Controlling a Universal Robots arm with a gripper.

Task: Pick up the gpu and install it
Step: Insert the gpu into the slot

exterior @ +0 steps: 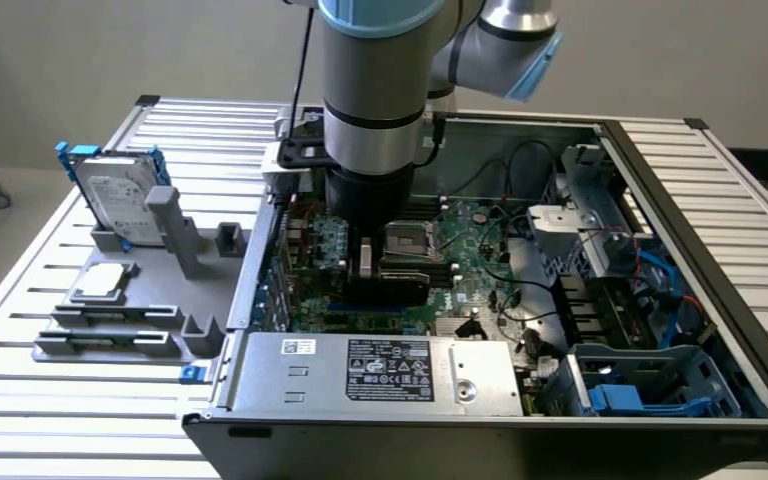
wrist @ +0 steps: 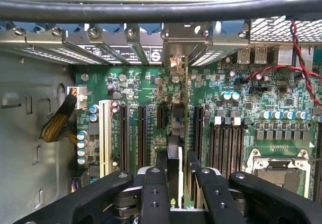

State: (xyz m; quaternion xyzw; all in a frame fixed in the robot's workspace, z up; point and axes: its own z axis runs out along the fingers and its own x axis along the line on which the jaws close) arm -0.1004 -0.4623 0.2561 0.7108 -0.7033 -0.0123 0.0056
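The arm reaches down into an open black computer case (exterior: pixel 491 450) lying on a slatted metal surface (exterior: pixel 77 400), with the gripper (wrist: pixel 176 163) low over the green motherboard (wrist: pixel 136 83). In the wrist view its two black fingers (wrist: pixel 162 158) are clamped on the gpu (wrist: pixel 176 126). The card is seen edge-on, standing upright between them in line with the black expansion slots (wrist: pixel 142 133). Its silver end bracket (wrist: pixel 176 45) is at the row of slot openings in the case's rear wall. Whether the card's lower edge is seated in a slot cannot be told. In the exterior view the gpu (exterior: pixel 404 285) shows as a dark block under the wrist, near the middle of the board. A white slot (wrist: pixel 104 138) lies a few slots away from the card, and the CPU socket (wrist: pixel 276 168) lies on the card's other side. The silver power supply (exterior: pixel 264 380) at the case's near end carries a black label (exterior: pixel 391 370) with white print and symbols, and a small white sticker (exterior: pixel 301 345), both too small to read. Printed labels (wrist: pixel 151 55) under the rear brackets are likewise unreadable. On the exterior view's left, a grey holder (exterior: pixel 171 300) outside the case carries a hard drive (exterior: pixel 117 205) with blue rails and a white label, standing on edge. It also carries a square processor chip (exterior: pixel 101 283).
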